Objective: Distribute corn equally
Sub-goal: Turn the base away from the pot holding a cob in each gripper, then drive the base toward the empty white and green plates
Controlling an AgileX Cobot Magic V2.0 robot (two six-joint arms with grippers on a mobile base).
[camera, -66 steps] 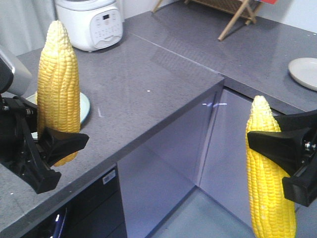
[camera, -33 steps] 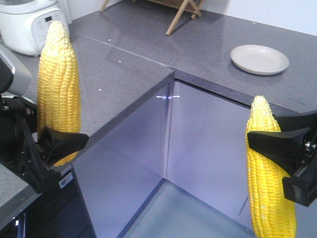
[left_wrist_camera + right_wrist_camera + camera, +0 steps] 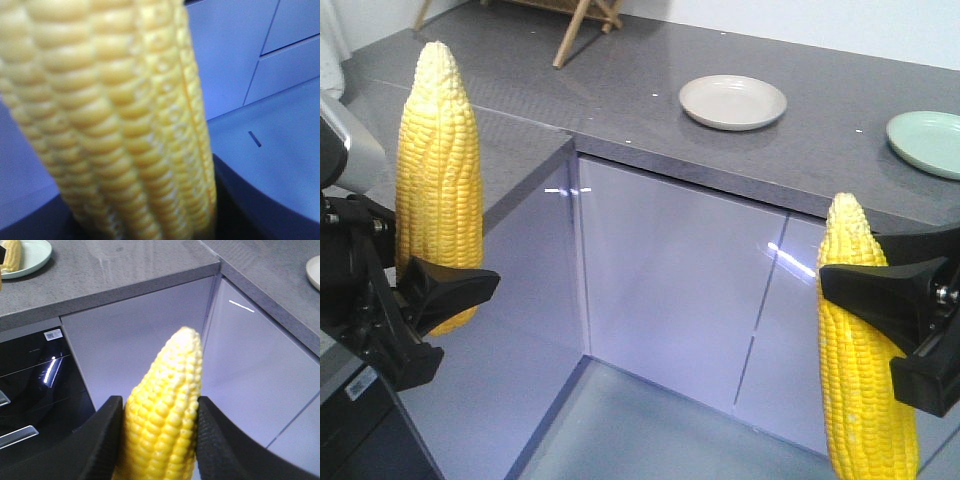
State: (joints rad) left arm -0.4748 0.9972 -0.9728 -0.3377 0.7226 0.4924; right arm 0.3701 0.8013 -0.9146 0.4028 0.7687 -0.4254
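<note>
Two corn cobs are held upright with their tips up. My left gripper is shut on the lower part of one corn cob at the left, and that cob fills the left wrist view. At the right, my right gripper is shut on the other corn cob. In the right wrist view both black fingers press against its sides. Part of a third corn cob lies on a pale green plate on the counter.
A grey L-shaped counter runs along the back above glossy lilac cabinet fronts. On it stand an empty beige plate and a pale green plate. Wooden legs stand at the back left. A black appliance front sits under the counter.
The whole scene has slid leftwards: the white cooker has left the view and the green plate at the right has come in. Both grippers keep their cobs, unchanged in the frame.
</note>
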